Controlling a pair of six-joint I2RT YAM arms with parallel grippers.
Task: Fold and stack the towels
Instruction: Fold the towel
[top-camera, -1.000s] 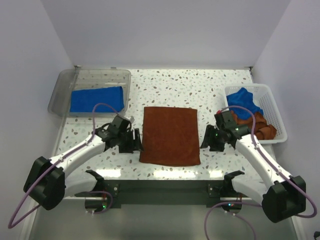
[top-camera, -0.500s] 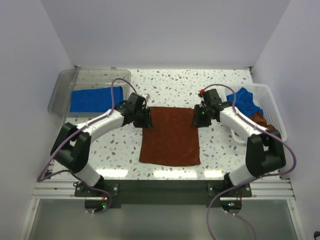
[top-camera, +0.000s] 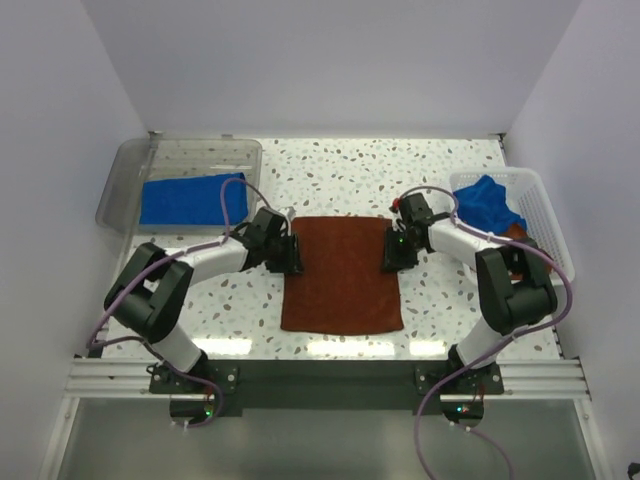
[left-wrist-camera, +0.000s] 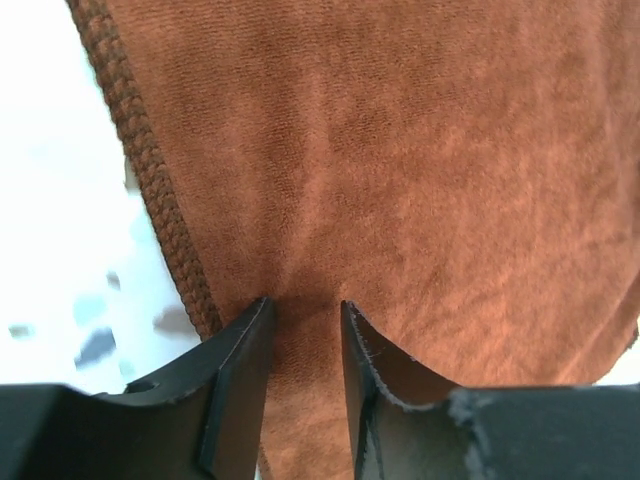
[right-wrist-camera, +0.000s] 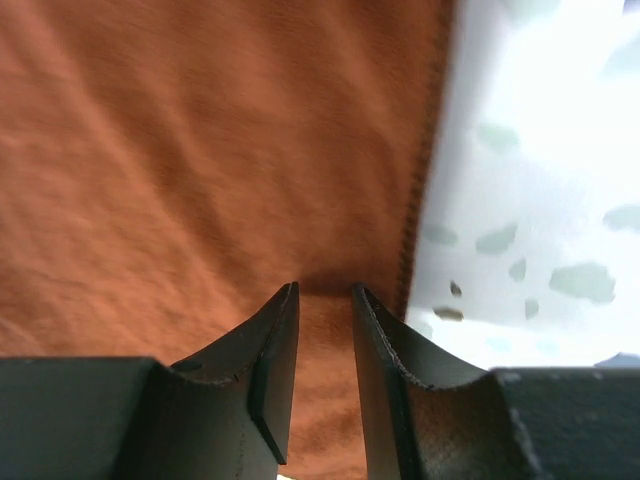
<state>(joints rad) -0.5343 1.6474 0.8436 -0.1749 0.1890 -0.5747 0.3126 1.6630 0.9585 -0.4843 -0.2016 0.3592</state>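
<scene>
Before the fold, pressing and sliding the cloth nearer. Flat in the centre of the worktop (top-camera: 340, 170): one rust-brown towel (top-camera: 342, 275), long side running near to far. Pressed at its left edge, a little short of the far corner, by the left claw (top-camera: 291, 254). Pressed at its right edge, at about the same place, by the right claw (top-camera: 390, 252). From the wrist views, the same on each side: fingers part open, tips down on the cloth just inside the stitched hem, pile puckering toward the gap. Judged a bare press, not a grip on a small ridge of cloth.

Elsewhere: a folded blue towel (top-camera: 190, 198) lying in the clear tray (top-camera: 112, 195), far left. Far right, in the white mesh basket (top-camera: 552, 215): a crumpled blue towel (top-camera: 488, 203) and a second brown towel (top-camera: 515, 235), partly hidden behind the arm.

Step in hand, as read from this: setting up the first fold of the rust-brown towel, far part over near part. Next move:
- lift both claws together, just clear of the cloth;
- move them empty to the far edge at matched pace;
- grip the far hem and lay it along the near hem, then release.

Worth watching: uneven travel skewing the fold, or a thin pinch slipping off the hem. After that, probably a second fold, then stacking with the folded blue towel.
</scene>
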